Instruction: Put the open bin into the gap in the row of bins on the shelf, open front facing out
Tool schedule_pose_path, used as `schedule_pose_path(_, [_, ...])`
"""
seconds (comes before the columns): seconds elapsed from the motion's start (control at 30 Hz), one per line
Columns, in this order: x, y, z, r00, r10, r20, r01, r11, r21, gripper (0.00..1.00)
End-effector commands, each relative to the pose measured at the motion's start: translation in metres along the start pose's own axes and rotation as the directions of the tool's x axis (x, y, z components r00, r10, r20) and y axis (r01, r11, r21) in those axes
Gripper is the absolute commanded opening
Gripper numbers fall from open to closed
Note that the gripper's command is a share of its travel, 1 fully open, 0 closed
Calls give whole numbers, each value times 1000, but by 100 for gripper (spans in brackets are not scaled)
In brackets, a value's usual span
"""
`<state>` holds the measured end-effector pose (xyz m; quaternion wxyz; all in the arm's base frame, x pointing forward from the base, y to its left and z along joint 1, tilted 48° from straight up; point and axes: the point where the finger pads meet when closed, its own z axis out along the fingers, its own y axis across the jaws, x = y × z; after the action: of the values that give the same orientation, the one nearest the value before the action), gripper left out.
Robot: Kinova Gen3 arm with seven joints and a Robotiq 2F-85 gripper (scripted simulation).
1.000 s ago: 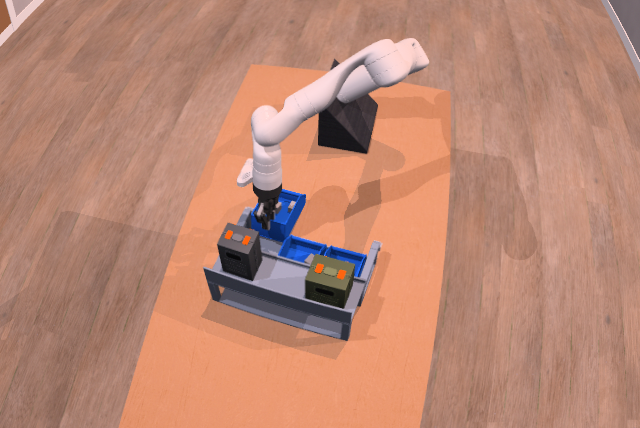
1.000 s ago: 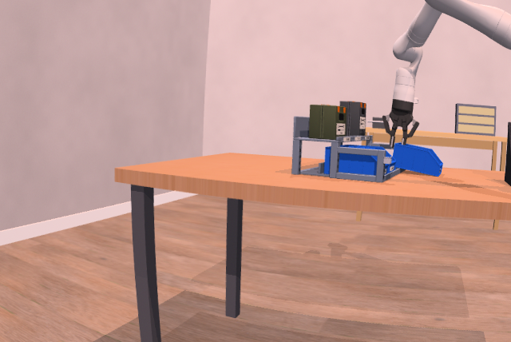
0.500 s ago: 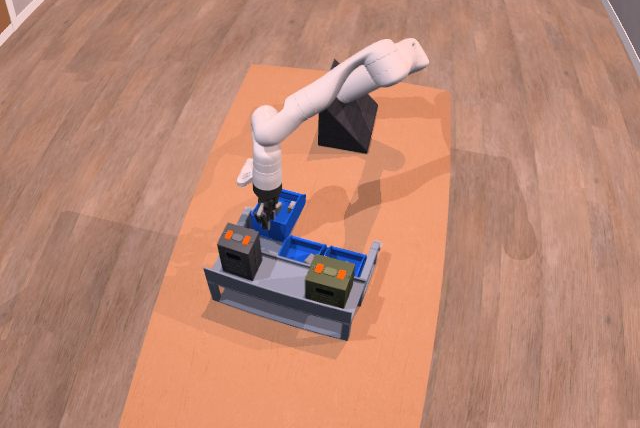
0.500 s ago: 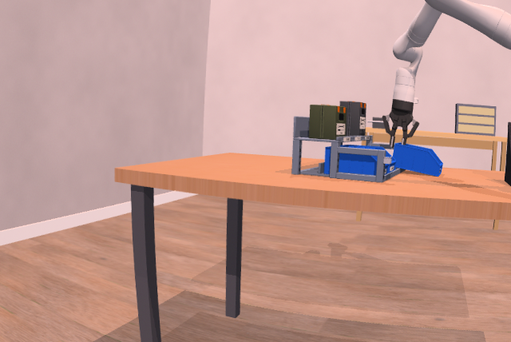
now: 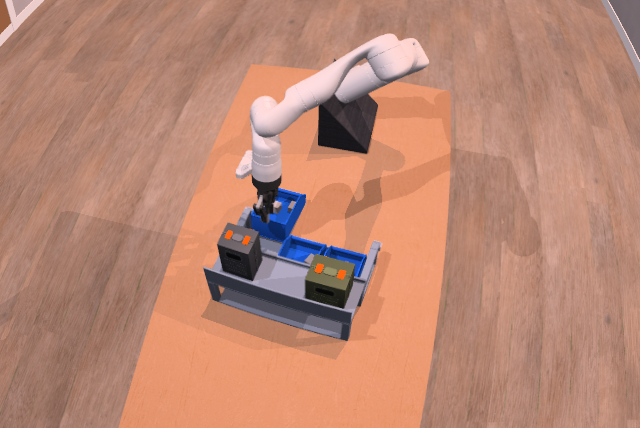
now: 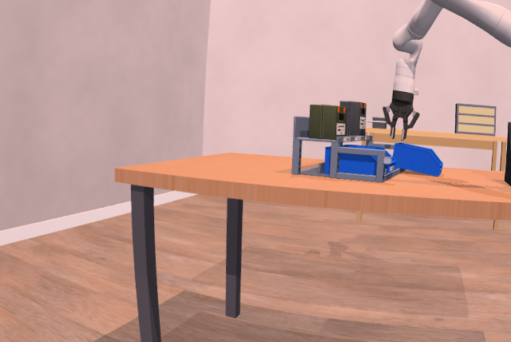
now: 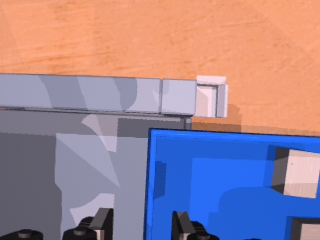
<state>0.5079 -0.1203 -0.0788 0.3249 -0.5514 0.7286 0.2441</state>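
Open end effector [image 5: 265, 215] [image 6: 398, 138] [image 7: 142, 225], tilted blue bin [image 5: 273, 224] [image 6: 417, 159] [image 7: 225, 175]

The arm [image 5: 310, 92] [image 6: 468, 3] showed smooth white rounded segments, thin seam rings, a black wrist collar and dark, linked fingers [image 6: 392, 133]!

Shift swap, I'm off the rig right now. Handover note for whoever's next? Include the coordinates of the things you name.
Gripper [image 5: 262, 214] [image 6: 398, 138] [image 7: 142, 225]: partly open, empty, fingertips above the tilted bin's back wall.
Tilted bin [image 5: 271, 228] [image 6: 417, 159] [image 7: 215, 170]: at the shelf [image 5: 281, 293] [image 6: 295, 158] [image 7: 100, 92] front, back end raised, open front facing out; light blocks [image 7: 302, 172] inside.
Done: other two bins are in the row; tilted bin is at the gap's mouth.
Left: get it under the low board, level it, push it fully behind the front lip, parts kept in, then move clear.
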Motion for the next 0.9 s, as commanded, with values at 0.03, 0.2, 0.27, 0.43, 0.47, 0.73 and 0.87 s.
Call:
schedule_pose_path(0.03, [0,-1,-2,1000,-1,0,1,1000,3,39])
schedule_pose_path(0.2, [0,-1,-2,1000,-1,0,1,1000,3,39])
schedule_pose_path(0.27, [0,-2,-10,1000,-1,0,1,1000,3,39])
schedule_pose_path(0.43, [0,-6,-46,1000,-1,0,1,1000,3,39])
schedule_pose_path(0.47, [0,-6,-46,1000,-1,0,1,1000,3,39])
schedule_pose_path(0.73, [0,-6,-46,1000,-1,0,1,1000,3,39])
schedule_pose_path(0.87, [0,-6,-49,1000,-1,0,1,1000,3,39])
